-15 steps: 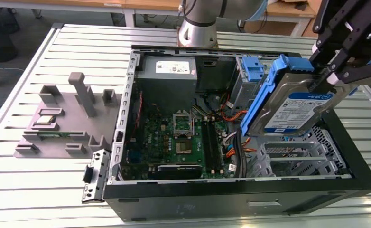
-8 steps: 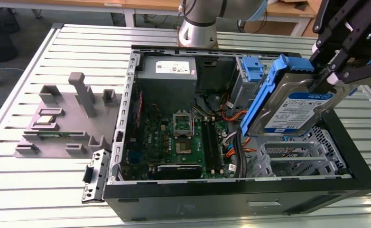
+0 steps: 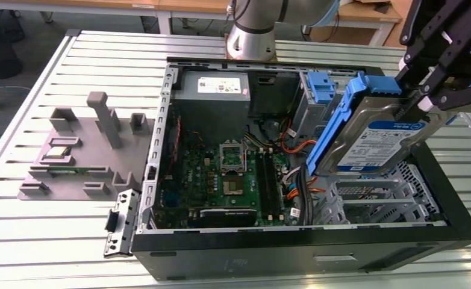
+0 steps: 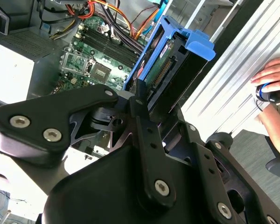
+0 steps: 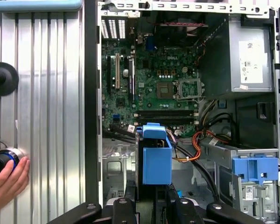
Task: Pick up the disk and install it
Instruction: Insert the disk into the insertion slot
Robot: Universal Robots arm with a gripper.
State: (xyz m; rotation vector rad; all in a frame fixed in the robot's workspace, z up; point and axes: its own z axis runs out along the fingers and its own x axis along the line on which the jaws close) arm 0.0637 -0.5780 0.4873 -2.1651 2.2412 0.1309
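In the exterior view the disk [image 3: 376, 141], silver with a blue-and-white label and blue side rails, hangs tilted on its edge over the right side of the open computer case [image 3: 300, 241]. My gripper [image 3: 416, 102] is shut on its upper end. Below the disk lies the metal drive cage [image 3: 380, 198]. In both wrist views the black fingers [image 4: 140, 100] clamp the disk [image 4: 170, 60] end-on. Its blue rail [image 5: 156, 158] points down toward the case floor from the gripper [image 5: 151, 198].
A blue latch sits on the bay beside the grey power supply [image 3: 211, 90]. Orange cables [image 5: 196, 149] run near the cage. A grey parts fixture [image 3: 83, 156] stands at the exterior view's left. A person's hand [image 5: 7, 179] rests on a knob beside the case.
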